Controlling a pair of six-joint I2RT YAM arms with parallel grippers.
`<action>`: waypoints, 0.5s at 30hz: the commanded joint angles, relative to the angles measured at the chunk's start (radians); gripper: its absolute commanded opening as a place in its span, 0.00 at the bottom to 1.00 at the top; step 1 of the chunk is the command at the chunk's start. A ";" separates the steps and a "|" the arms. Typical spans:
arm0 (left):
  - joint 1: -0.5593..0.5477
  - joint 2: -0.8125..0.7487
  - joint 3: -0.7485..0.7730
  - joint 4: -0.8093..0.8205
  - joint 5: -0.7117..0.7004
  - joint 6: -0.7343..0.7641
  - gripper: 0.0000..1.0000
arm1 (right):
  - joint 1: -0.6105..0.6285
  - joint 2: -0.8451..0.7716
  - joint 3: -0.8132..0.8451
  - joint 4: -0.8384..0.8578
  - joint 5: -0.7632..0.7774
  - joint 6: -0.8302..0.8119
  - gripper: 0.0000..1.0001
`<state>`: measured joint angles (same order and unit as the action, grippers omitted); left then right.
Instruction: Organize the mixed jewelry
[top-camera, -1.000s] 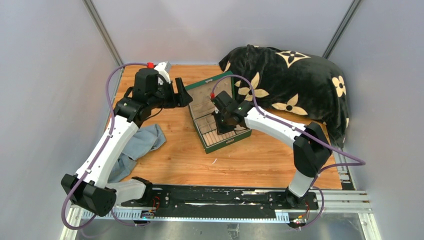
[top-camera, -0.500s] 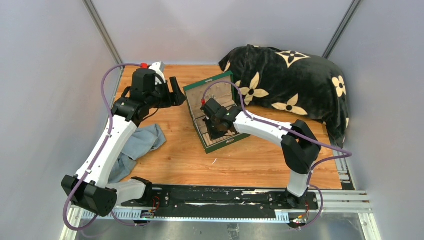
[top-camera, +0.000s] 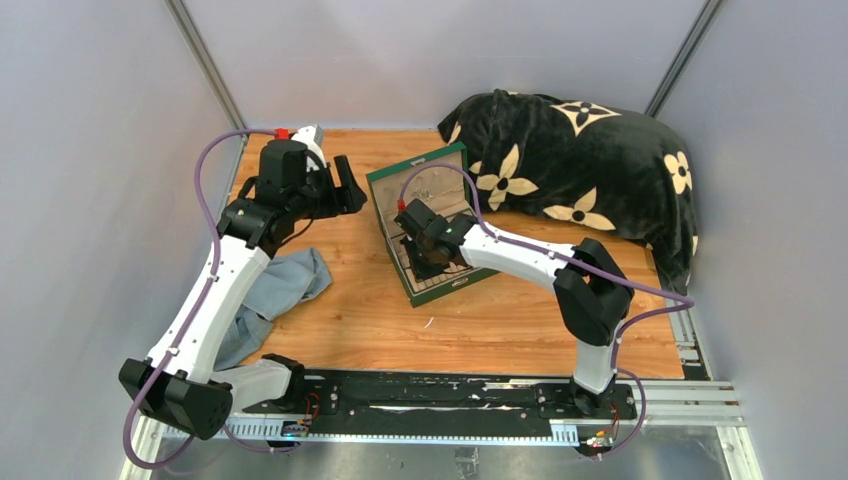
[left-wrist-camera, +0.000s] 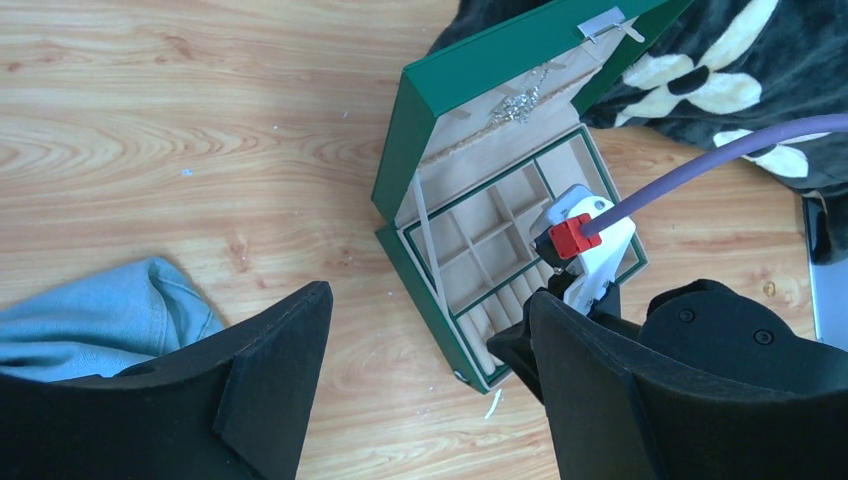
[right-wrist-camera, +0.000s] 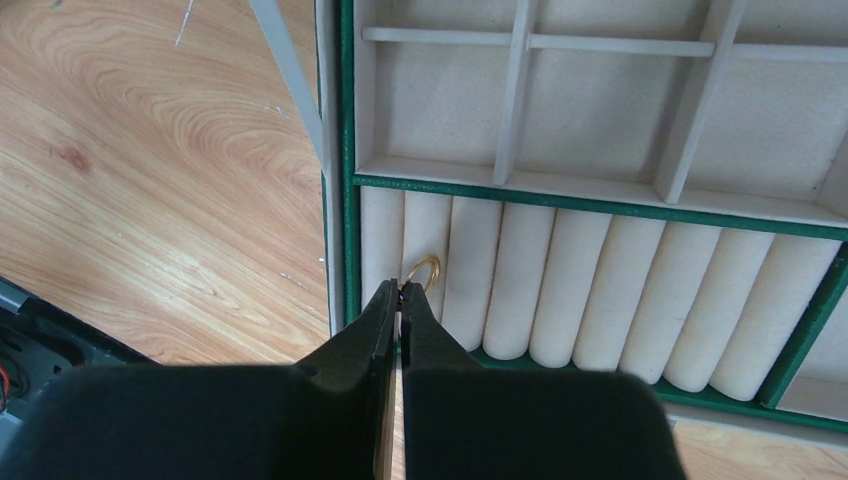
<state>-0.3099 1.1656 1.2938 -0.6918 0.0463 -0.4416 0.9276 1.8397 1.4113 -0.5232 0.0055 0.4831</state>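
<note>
a green box (top-camera: 441, 291) with a hard shell and a soft cream lining sat open on the wooden table (top-camera: 500, 325), its lid standing up. there was one box. the tray inside was cut into little square pockets at the back, with a row of long, round, padded rolls at the front. the right gripper (right-wrist-camera: 398, 296) was down over those rolls, its two flat black fingers pressed tight together on the rim of one small round gold-coloured metal ring (right-wrist-camera: 424, 270). the ring was a thin shiny hoop, and it sat by the groove between the two rolls nearest the box's left wall in the right wrist view. one sparkly silvery cluster (left-wrist-camera: 515, 105) of tiny bits lay against the cream inside of the lid. the left gripper (left-wrist-camera: 426, 298) hung in the air to the left of the box, with its two wide black fingers far apart and nothing between them. a fuzzy black blanket with cream flower shapes (top-camera: 590, 150) was heaped at the back right corner, touching the box lid. one crumpled soft blue cloth (top-camera: 285, 285) lay on the wood under the left arm.
</note>
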 joint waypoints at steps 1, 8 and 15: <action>0.006 -0.024 -0.018 -0.012 -0.020 0.003 0.77 | 0.019 0.017 0.020 0.002 0.020 0.024 0.00; 0.006 -0.028 -0.031 -0.008 -0.013 0.000 0.77 | 0.026 -0.052 -0.015 0.029 0.043 0.031 0.00; 0.006 -0.028 -0.030 -0.004 -0.011 -0.002 0.77 | 0.030 -0.067 -0.035 0.063 0.013 0.022 0.00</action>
<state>-0.3099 1.1561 1.2709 -0.6956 0.0410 -0.4419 0.9371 1.8011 1.4044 -0.4854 0.0261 0.5014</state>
